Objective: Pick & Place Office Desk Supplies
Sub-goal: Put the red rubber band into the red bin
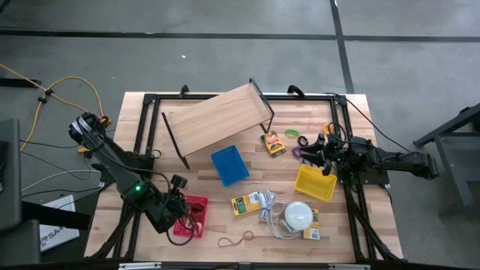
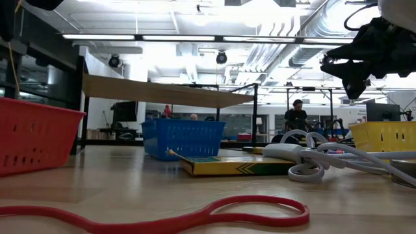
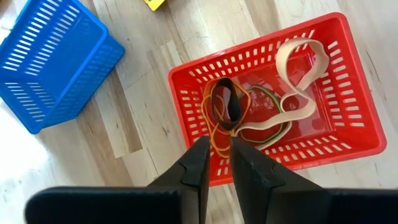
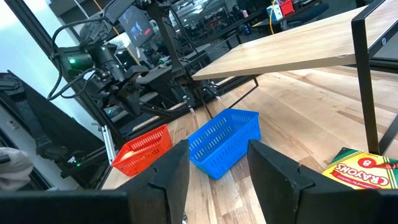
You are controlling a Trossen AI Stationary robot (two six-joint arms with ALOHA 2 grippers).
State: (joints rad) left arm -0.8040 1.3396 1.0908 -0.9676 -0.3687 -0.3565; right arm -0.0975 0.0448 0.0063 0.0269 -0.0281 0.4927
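Observation:
My left gripper (image 3: 216, 144) hangs above the red basket (image 3: 348, 74), its fingers a narrow gap apart with nothing between them. In the basket lie a black band (image 3: 227, 102), thin orange and green bands (image 3: 214, 127) and a wide tan band (image 3: 298, 81). A reddish rubber band (image 1: 236, 240) lies flat on the table near the front edge. Crayon packets (image 1: 246, 203) (image 1: 274, 143) lie flat on the wood. Small green and purple pieces (image 1: 294, 135) lie at the far right. My right gripper (image 4: 217, 168) waits open and level by the yellow basket (image 1: 315, 182).
A blue basket (image 1: 229, 165) stands mid-table, in front of a tilted wooden shelf on a black wire frame (image 1: 217, 120). A white dome (image 1: 298, 216) with its white cord (image 1: 268, 214) sits at the front right. Black frame rails (image 1: 352, 217) run along the table's edges.

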